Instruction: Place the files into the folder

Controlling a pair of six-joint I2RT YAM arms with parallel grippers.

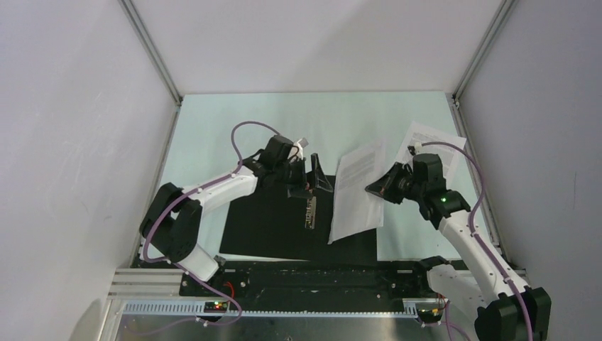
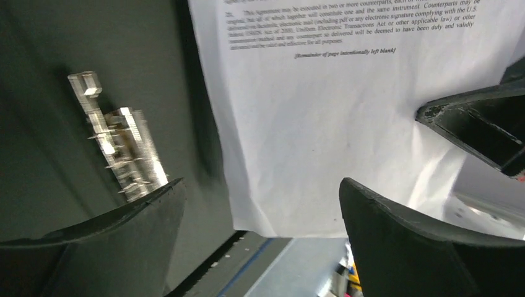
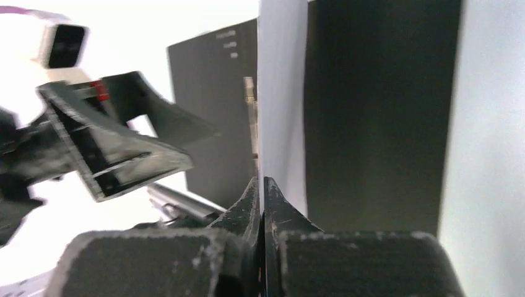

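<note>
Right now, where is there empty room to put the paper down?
Bare spots: the black left half of the folder, between the metal clip and the left arm, and the far table strip beyond both grippers. Crowded: around the clip, where the open left gripper hangs and the right gripper pinches a sheet; another sheet lies far right.

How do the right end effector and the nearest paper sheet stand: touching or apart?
Touching. Right wrist view: the right end effector is shut on the sheet, pinching its edge.

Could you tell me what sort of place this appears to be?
Probably a robot-lab test cell: white walls on aluminium framing enclose a table, left arm and right arm bolted at its near edge, with a folder and printed sheets.
</note>
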